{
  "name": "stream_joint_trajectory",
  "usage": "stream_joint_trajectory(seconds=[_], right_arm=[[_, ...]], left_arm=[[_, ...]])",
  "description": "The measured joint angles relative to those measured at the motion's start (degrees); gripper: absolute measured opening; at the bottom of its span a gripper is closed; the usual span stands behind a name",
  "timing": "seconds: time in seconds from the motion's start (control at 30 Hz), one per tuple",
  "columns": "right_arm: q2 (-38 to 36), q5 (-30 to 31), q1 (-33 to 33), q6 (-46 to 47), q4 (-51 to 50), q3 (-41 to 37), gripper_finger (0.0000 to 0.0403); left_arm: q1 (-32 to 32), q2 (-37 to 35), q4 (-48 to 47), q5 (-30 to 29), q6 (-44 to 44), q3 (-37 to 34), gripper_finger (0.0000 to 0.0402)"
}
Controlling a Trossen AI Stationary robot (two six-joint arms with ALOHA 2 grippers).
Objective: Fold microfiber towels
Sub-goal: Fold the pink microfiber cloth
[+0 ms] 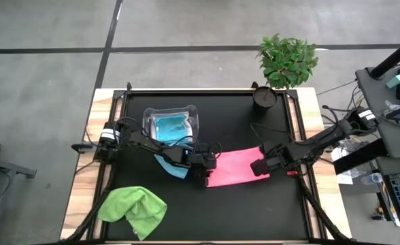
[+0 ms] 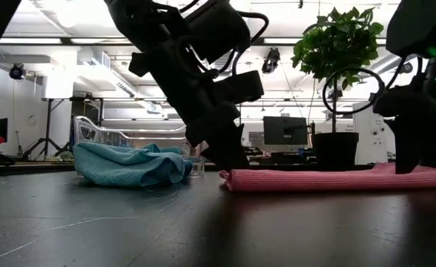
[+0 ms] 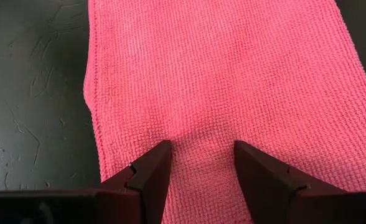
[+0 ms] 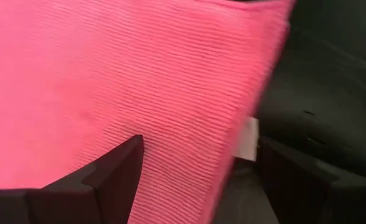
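Black matting covers the bench (image 1: 241,197), and the pink towel (image 1: 235,167) is laid flat at its middle. At the towel's left end the left tool (image 3: 198,163) is pressed down, fingers apart with cloth bunched between them, perhaps pinched. At its right end the right tool (image 4: 198,168) is spread wide over the edge, gripping nothing.
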Motion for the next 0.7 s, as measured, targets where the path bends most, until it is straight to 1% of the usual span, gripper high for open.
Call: stream_joint_trajectory(seconds=[0.17, 0.27, 0.33, 0.5, 0.7], right_arm=[[0.1, -0.2, 0.0, -4.6, 9.2, -1.0, 0.0271], [0.1, -0.3, 0.0, -5.8, 12.6, -1.2, 0.0251], [0.1, -0.3, 0.0, -5.7, 13.0, -1.4, 0.0231], [0.1, -0.2, 0.0, -4.3, 13.2, -2.1, 0.0162], [0.1, -0.2, 0.0, -5.3, 13.4, -2.1, 0.0049]], left_arm=[[0.0, 0.0, -0.1, 0.0, 0.0, 0.0, 0.0164], [0.0, 0.0, -0.1, 0.0, 0.0, 0.0, 0.0164], [0.0, 0.0, -0.1, 0.1, 0.0, 0.0, 0.0164], [0.0, 0.0, -0.1, 0.1, 0.0, 0.0, 0.0164], [0.0, -0.9, -0.9, 0.3, 0.4, -0.2, 0.0164]])
